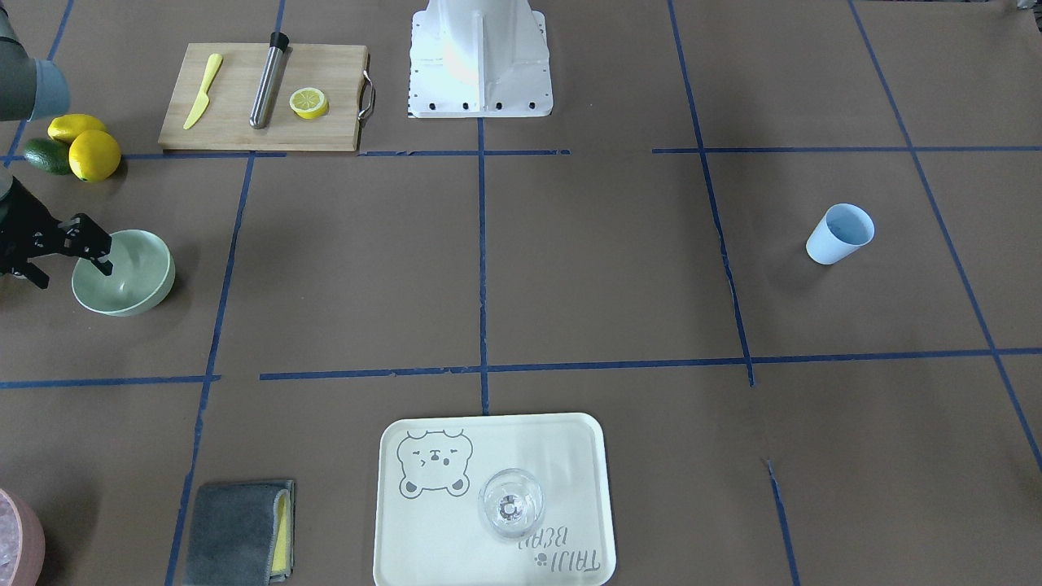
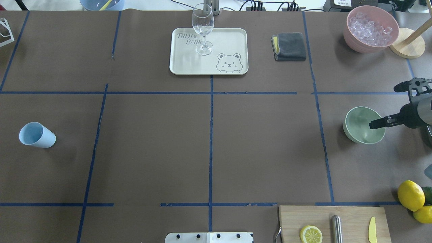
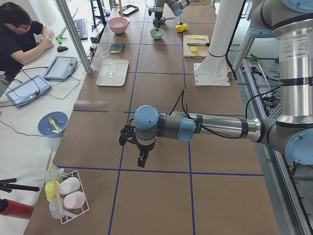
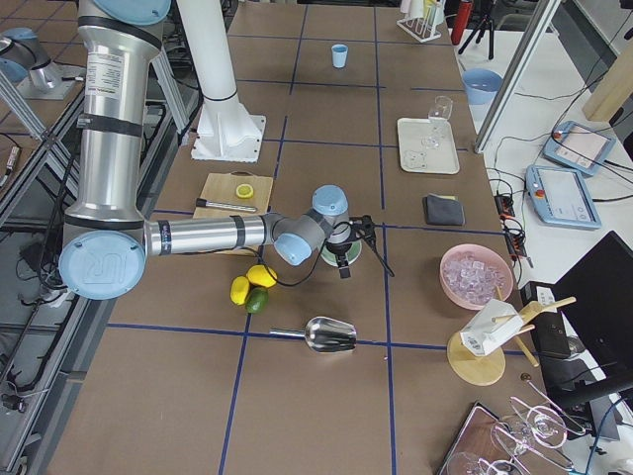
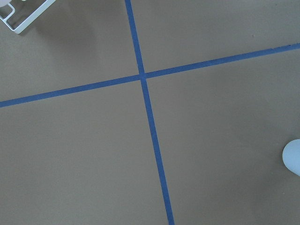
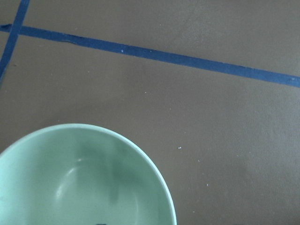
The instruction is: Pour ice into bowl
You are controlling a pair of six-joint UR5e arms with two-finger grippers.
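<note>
Right gripper (image 1: 72, 273), jaws spread wide, is hovering at bowl (image 1: 146, 281) by frame's left edge; bowl is sitting empty, whole pour remaining.

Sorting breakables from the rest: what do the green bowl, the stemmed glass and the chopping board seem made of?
Bowl: matte pale green, dull sheen; probably plastic or melamine, possibly glazed ceramic. Wine glass: clear glass, transparent with glints. Cutting board: pale wood or bamboo, faint grain.

I see the bowl (image 2: 357, 130), pale mint green, round and smooth. It stands upright on the right side of the table (image 2: 209, 141), and its inside is empty.
</note>
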